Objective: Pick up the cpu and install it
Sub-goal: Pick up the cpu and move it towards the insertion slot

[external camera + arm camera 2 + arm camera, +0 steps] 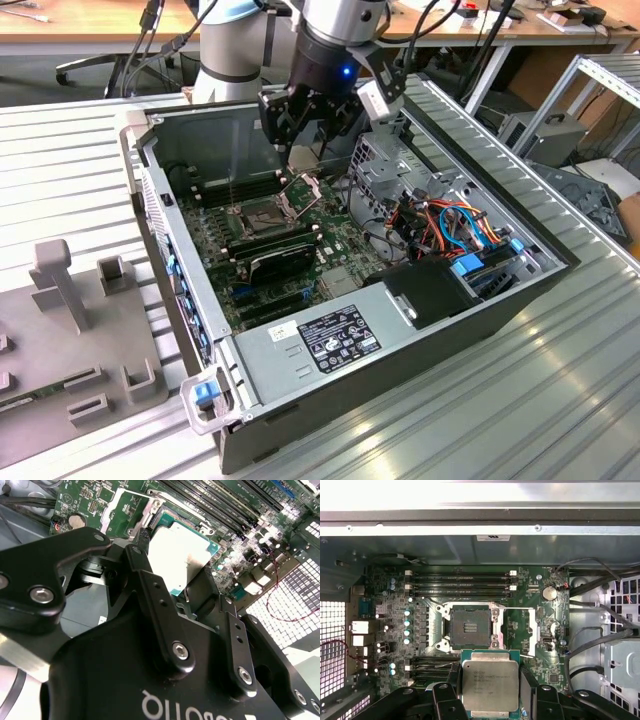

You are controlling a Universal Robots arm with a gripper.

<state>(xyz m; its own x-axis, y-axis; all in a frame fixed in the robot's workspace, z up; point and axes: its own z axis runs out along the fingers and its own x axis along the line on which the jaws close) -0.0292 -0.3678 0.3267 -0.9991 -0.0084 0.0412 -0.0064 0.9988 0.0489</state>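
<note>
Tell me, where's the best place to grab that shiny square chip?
Grab it by two opposite thin edges, coming down from above its flat metal face. The cpu is thin and flat, so only its edges offer something to pinch. The gripper holds it just that way, pinching one edge on each side, with the face kept level.

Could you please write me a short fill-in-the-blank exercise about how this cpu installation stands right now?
1. The gripper is ___ on the cpu.
2. The socket is ___: no chip sits in it.
3. The cpu hangs ___ the motherboard, not yet seated.
4. The motherboard's colour is ___.

Missing words: shut; empty; above; green.
</note>
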